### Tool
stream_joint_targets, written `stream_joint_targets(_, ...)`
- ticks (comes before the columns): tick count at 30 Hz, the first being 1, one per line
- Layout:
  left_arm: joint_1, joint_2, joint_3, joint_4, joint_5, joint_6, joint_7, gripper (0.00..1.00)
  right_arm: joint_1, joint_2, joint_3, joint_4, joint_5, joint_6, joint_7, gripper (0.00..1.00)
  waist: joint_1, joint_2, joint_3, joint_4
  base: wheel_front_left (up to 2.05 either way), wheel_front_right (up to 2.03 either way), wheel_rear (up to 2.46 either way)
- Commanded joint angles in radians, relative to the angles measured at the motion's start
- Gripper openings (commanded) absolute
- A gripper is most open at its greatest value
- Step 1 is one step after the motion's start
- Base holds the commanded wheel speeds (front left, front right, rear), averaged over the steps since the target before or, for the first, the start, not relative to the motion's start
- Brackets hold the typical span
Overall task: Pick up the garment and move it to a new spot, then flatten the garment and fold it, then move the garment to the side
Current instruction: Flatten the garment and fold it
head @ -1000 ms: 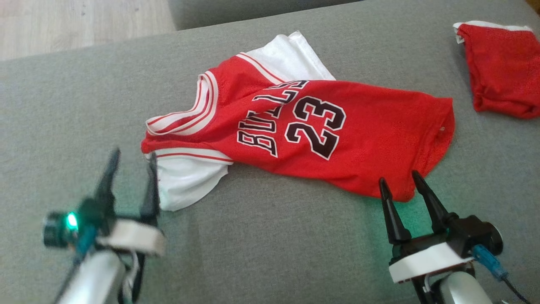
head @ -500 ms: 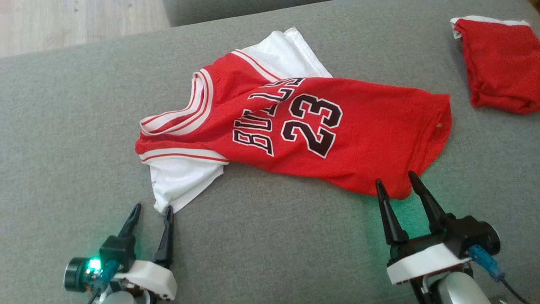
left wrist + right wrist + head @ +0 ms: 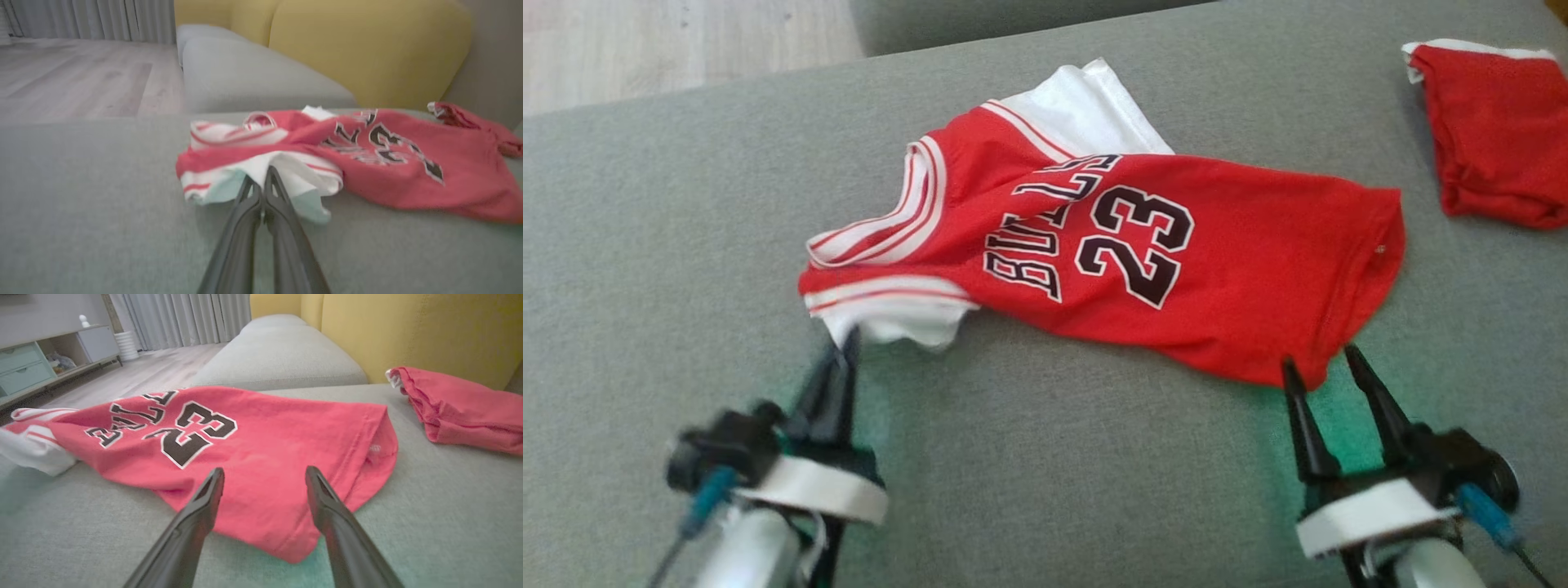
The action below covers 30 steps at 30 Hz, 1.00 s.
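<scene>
The garment [image 3: 1217,269] is a red "BULLS 23" jersey with white sleeves, lying crumpled on the grey sofa seat [image 3: 1045,474]. My left gripper [image 3: 845,341] is shut on the near white sleeve [image 3: 907,327], which bunches up at the tips. In the left wrist view the closed left gripper [image 3: 263,173] pinches white cloth of the garment [image 3: 408,171]. My right gripper [image 3: 1321,359] stands open at the jersey's red hem corner. In the right wrist view the right gripper [image 3: 264,471] hovers over the hem of the garment [image 3: 265,437] with nothing pinched.
A second red cloth [image 3: 1494,131] lies at the far right of the seat, also seen as the red cloth [image 3: 470,408]. Yellow back cushions [image 3: 408,330] rise behind. Wooden floor [image 3: 678,41] lies past the seat's far left edge.
My left gripper moved forward onto the white sleeve and shut on it, and the sleeve has bunched toward the jersey. The right gripper has stayed open at the hem.
</scene>
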Motion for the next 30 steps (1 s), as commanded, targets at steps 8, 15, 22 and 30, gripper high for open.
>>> stream_joint_targets(8,-0.013,0.062,0.186,-0.277,0.047,-0.002,-0.007,0.0,0.023,-0.002,-0.028,0.043,0.06,0.007,-0.004,1.0,0.0,0.0,-0.004,0.021,0.0,0.0,0.0)
stream_joint_targets(15,0.007,0.09,0.235,-0.343,0.067,0.022,-0.007,0.0,-0.019,0.001,-0.025,0.09,0.155,0.007,-0.004,1.0,0.0,0.0,-0.001,0.033,0.0,0.0,0.0)
stream_joint_targets(22,0.015,0.096,0.242,-0.362,0.073,0.028,-0.007,0.0,-0.084,0.011,0.006,0.204,0.23,0.007,-0.004,1.0,0.0,0.0,0.005,0.055,0.0,0.0,0.0)
stream_joint_targets(30,0.009,0.093,0.227,-0.355,0.073,0.027,-0.007,0.0,-0.143,0.004,0.08,0.287,0.296,0.007,-0.004,0.0,0.0,0.0,-0.002,0.074,0.0,0.0,0.0)
